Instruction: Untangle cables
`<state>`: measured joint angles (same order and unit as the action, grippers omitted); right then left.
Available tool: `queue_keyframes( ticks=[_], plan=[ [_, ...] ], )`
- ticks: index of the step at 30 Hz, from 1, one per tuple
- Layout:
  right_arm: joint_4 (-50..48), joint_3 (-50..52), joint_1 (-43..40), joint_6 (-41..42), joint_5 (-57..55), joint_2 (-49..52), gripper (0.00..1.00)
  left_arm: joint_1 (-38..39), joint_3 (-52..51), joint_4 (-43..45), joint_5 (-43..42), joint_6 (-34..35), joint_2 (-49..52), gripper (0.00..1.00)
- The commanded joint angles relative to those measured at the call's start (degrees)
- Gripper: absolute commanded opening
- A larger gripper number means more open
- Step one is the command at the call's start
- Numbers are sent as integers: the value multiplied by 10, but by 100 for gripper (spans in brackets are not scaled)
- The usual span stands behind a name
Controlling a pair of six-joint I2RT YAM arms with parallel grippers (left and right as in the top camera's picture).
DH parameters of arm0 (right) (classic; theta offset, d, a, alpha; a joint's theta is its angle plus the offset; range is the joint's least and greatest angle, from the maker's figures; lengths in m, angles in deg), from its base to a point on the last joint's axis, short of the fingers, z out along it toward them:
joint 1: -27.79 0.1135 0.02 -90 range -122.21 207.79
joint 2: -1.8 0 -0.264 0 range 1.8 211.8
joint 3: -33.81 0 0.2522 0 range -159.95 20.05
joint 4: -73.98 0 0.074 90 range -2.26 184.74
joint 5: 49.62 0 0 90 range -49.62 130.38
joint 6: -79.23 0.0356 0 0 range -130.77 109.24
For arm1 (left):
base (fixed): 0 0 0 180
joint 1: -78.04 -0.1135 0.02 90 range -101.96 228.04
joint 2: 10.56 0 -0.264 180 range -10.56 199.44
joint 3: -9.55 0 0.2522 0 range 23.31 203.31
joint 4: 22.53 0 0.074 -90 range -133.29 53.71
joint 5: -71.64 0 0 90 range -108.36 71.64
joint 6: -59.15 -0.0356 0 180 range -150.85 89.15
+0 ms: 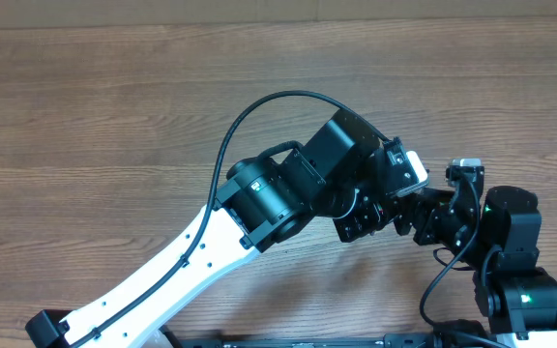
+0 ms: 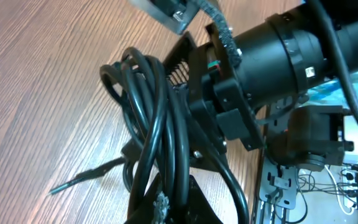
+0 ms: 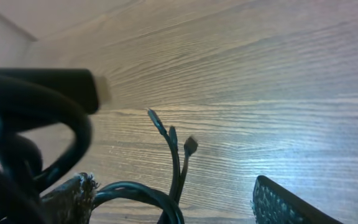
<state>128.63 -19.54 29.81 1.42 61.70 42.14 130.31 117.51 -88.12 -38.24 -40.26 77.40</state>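
The cables are thin black cords bunched in loops. In the left wrist view they run up from between my left gripper's fingers, which are shut on the bundle. One plug end sticks out above the wood. In the right wrist view a cable loop lies between my right gripper's spread fingers, against the left finger. Three plug ends stick up above the table. In the overhead view both grippers meet at the right centre, the left and the right, and they hide the cables.
The wooden table stretches to the left and back. The left arm's thick black cable arches above the arm. The right arm's black body sits close behind the bundle. Metal brackets and wires lie past the table's right edge.
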Motion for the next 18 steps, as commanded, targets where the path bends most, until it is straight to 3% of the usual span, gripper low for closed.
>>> queue_keyframes(
  ticks=[1,6,9,18],
  plan=[
    [19,-6,-2,50,-111,5,79,-19,8,-2,22,43,-11,4],
    [26,-7,-2,75,-131,5,79,-59,8,-14,84,150,-11,4],
    [19,-7,-2,74,-119,5,79,-75,8,-15,84,177,-11,4],
    [-14,-7,-2,-3,-7,4,85,-84,8,-15,83,189,-11,4]
  ],
)
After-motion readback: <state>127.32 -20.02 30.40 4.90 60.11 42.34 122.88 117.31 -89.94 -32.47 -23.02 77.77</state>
